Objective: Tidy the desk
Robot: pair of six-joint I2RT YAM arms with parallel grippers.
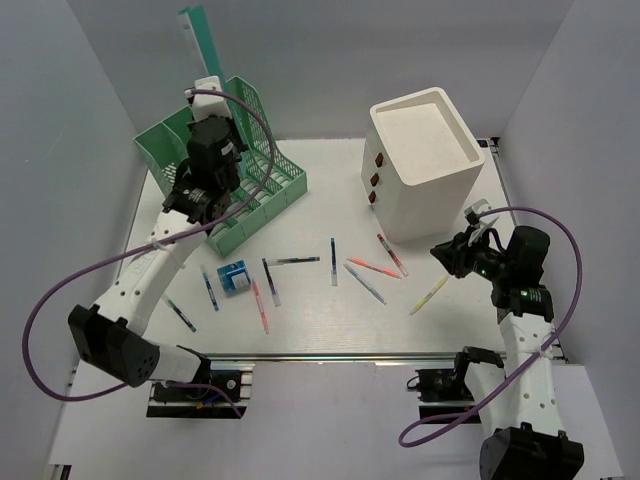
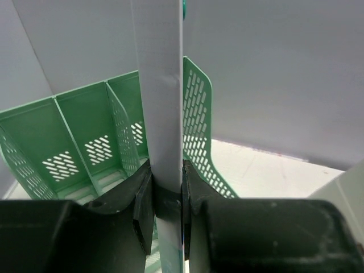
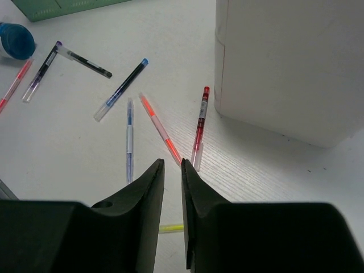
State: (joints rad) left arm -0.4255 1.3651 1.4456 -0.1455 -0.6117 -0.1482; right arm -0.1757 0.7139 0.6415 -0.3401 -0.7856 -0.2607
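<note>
On the white desk [image 1: 330, 330] several pens lie scattered, among them a red pen [image 1: 390, 253] [image 3: 200, 122], an orange one [image 3: 159, 128], a blue one [image 3: 129, 136] and a yellow one [image 1: 430, 293]. My left gripper [image 1: 208, 105] [image 2: 168, 170] is shut on a flat green folder with a pale spine [image 2: 162, 85] [image 1: 203, 45]. It holds the folder upright above the green file rack [image 1: 255, 180] [image 2: 85, 142]. My right gripper [image 1: 445, 250] [image 3: 172, 164] hovers over the pens near the white box. Its jaws stand a narrow gap apart with nothing between them.
A white drawer box [image 1: 425, 160] [image 3: 290, 62] stands at the back right, close to my right gripper. A small blue item [image 1: 234, 276] [image 3: 16, 41] lies among the left pens. Pale grey walls enclose the desk; a metal rail runs along its near edge.
</note>
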